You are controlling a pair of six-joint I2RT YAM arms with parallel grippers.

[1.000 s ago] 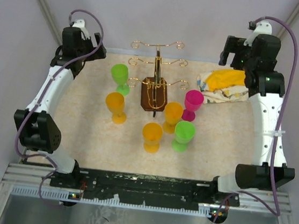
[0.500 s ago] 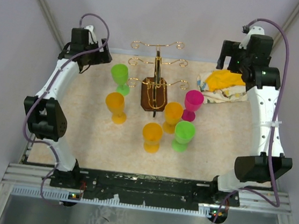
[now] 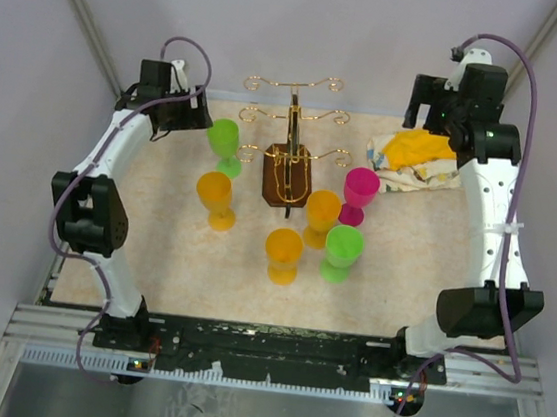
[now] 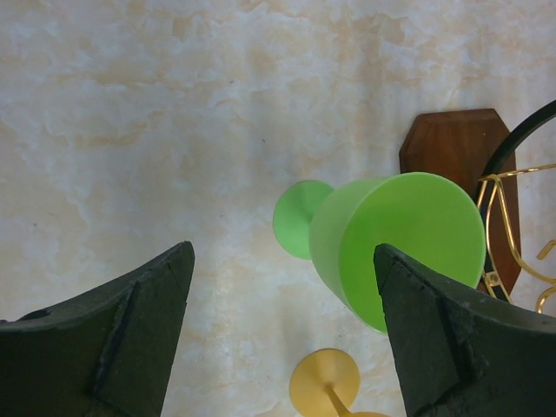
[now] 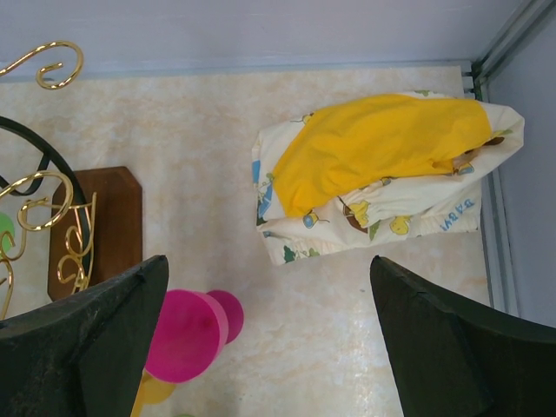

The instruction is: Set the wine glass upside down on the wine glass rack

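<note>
The wine glass rack (image 3: 291,148), gold wire on a dark brown base (image 3: 281,187), stands at the table's far middle with nothing hung on it. Several plastic wine glasses stand upright around it: green (image 3: 224,143), pink (image 3: 359,191), three orange ones and another green. My left gripper (image 3: 193,113) is open and empty, just left of the far green glass. In the left wrist view that glass (image 4: 401,245) is close to the right finger (image 4: 434,339). My right gripper (image 3: 424,100) is open and empty above the far right; the pink glass (image 5: 186,334) lies by its left finger.
A yellow and white patterned cloth (image 3: 420,160) lies bunched at the far right, also in the right wrist view (image 5: 382,165). An orange glass (image 3: 216,197) stands just in front of the far green one. Grey walls close the table in.
My left arm has swung right, bringing its gripper near the far green glass. My right wrist shifted slightly left early on and has since held still. No glass has moved.
</note>
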